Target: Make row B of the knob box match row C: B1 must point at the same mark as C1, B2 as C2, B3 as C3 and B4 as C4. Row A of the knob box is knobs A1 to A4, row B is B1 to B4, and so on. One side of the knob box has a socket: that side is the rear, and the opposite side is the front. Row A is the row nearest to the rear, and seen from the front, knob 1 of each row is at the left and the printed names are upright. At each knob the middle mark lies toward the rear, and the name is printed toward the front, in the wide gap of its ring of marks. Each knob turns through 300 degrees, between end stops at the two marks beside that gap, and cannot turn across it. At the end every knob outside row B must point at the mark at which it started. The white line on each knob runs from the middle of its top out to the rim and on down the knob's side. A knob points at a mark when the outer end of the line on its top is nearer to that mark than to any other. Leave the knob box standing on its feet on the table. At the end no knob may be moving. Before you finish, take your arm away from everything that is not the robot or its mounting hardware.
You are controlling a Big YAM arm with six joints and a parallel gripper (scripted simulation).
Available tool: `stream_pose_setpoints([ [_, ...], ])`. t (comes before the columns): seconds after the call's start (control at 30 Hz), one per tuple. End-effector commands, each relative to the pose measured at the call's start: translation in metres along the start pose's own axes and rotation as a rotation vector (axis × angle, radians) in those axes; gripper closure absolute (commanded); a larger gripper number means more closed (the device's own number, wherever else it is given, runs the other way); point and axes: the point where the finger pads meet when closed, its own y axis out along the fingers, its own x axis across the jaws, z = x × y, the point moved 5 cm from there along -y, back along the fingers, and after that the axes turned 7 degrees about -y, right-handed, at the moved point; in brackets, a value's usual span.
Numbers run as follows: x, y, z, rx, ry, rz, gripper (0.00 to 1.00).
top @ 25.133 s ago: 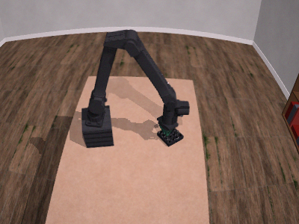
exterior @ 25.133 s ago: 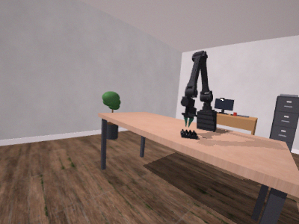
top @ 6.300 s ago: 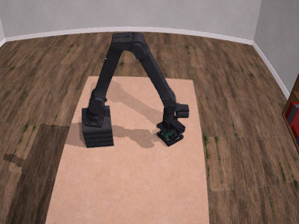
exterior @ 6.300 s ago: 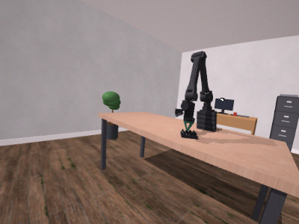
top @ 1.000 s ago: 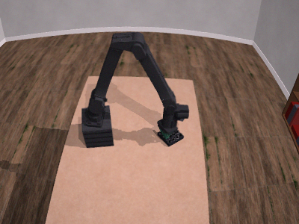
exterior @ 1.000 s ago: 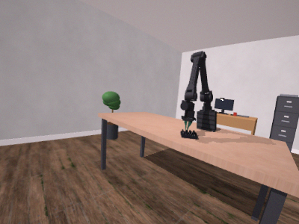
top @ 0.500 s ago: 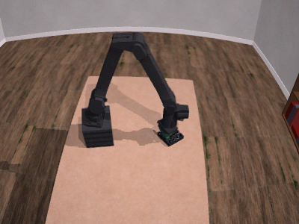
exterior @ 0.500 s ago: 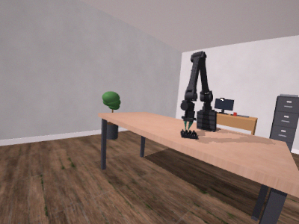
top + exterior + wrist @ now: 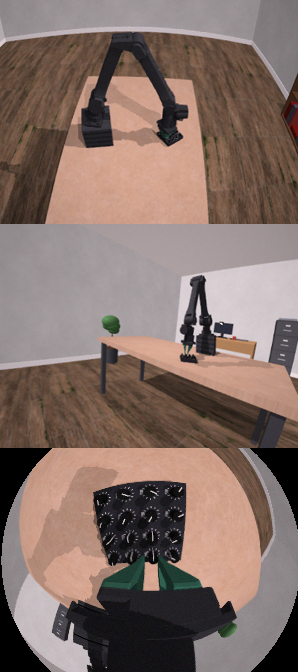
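Note:
The black knob box (image 9: pixel 170 137) stands on the tan table to the right of the arm's base; it also shows in the exterior view (image 9: pixel 188 358). In the wrist view the knob box (image 9: pixel 143 524) shows four rows of black knobs with white lines. My gripper (image 9: pixel 151 559) points straight down over the row of knobs nearest the wrist camera. Its green fingers stand slightly apart on either side of one knob (image 9: pixel 153 554) in that row, without clamping it. Whether any names are printed on the box can't be made out; anything there is too small to read. The gripper also shows in the top view (image 9: pixel 169 133).
The arm's black base block (image 9: pixel 97 127) stands on the table left of the box. The table's right edge (image 9: pixel 199 149) is close to the box. A green plant (image 9: pixel 111 325), a desk and a filing cabinet (image 9: pixel 281 343) stand away from the table.

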Motion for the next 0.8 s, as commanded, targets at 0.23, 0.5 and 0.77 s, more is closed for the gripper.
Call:
stream_pose_setpoints([
  [0.23,-0.005,-0.011,-0.01,-0.023,-0.006,0.014,0.82],
  [0.5,-0.005,-0.035,-0.014,-0.033,0.0,0.021,0.82],
  [0.77,-0.009,-0.052,-0.019,-0.044,0.0,0.029,0.82],
])
